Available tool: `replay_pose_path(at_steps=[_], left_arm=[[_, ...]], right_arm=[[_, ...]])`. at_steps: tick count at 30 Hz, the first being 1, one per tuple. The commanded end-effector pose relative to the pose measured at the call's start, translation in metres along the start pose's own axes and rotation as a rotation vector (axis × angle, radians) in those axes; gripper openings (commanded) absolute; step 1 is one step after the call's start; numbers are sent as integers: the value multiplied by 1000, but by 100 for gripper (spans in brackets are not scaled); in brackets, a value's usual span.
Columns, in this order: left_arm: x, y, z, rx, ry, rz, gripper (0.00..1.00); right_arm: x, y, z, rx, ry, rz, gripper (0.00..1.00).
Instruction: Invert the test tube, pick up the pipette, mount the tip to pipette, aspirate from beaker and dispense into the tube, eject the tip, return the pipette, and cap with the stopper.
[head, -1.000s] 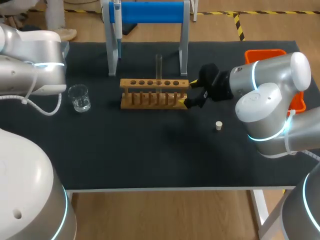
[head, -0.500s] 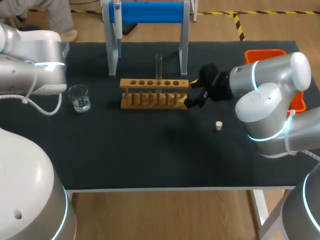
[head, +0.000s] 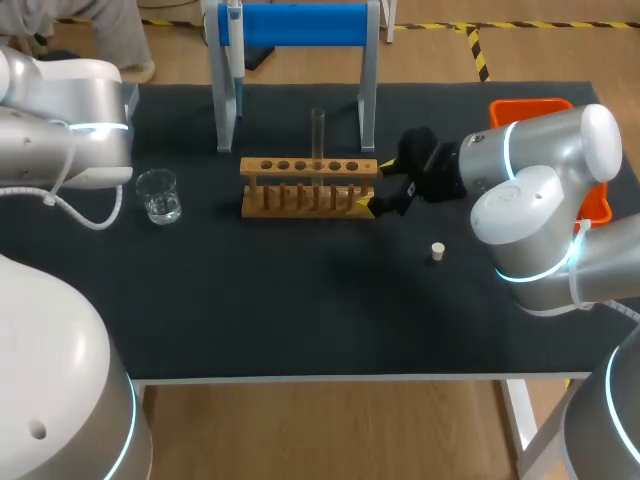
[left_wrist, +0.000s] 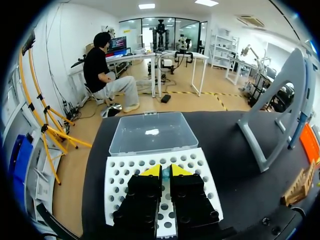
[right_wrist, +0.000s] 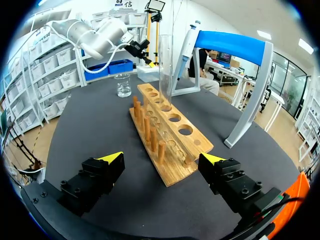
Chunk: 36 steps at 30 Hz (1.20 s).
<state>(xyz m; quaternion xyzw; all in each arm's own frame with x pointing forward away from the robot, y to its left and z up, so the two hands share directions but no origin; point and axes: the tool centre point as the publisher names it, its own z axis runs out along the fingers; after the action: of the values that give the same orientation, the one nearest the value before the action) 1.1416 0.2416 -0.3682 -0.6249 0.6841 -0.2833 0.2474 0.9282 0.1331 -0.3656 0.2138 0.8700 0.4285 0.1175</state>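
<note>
Right hand (right_wrist: 162, 158), spread wide astride the end of the wooden rack (right_wrist: 197, 145), should withdraw squarely, without jolting the upright test tube (right_wrist: 165, 65), before fetching the pipette (right_wrist: 184, 55).

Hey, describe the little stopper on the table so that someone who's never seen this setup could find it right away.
Start at the wooden test tube rack in the middle of the black mat. Go past its right end and the right gripper, then a little toward the front edge, to the stopper. It is a tiny pale opaque plug alone on bare mat, unlike the clear glass beaker far to the left.
</note>
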Motion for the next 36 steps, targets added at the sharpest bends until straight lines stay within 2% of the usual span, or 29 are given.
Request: replay_pose_path(at_steps=[1,3,4,7,8,12,25,36], left_arm=[[-1,-1,4,-13,6,1,0],[-1,0,4,-13,5,1,31],[-1,0,3,-13,5,1,33],[-1,0,3,-13,4,0,49],[-1,0,3,-12,4,0,51],[-2,-1,3,-10,2,0,53],[-3,-7,4,2,-1,6,47],[-4,-8,5,3,-1,7,35]], right_arm=[[-1,-1,-1,-1,2,0,100],[-1,-1,-1,-1,2,0,100],[-1,-1,-1,-1,2,0,100],[-1,-1,-1,-1,2,0,100],[-1,-1,-1,-1,2,0,100],[-1,-1,-1,-1,2,0,100],[-1,-1,-1,-1,2,0,100],[-1,-1,-1,-1,2,0,100]])
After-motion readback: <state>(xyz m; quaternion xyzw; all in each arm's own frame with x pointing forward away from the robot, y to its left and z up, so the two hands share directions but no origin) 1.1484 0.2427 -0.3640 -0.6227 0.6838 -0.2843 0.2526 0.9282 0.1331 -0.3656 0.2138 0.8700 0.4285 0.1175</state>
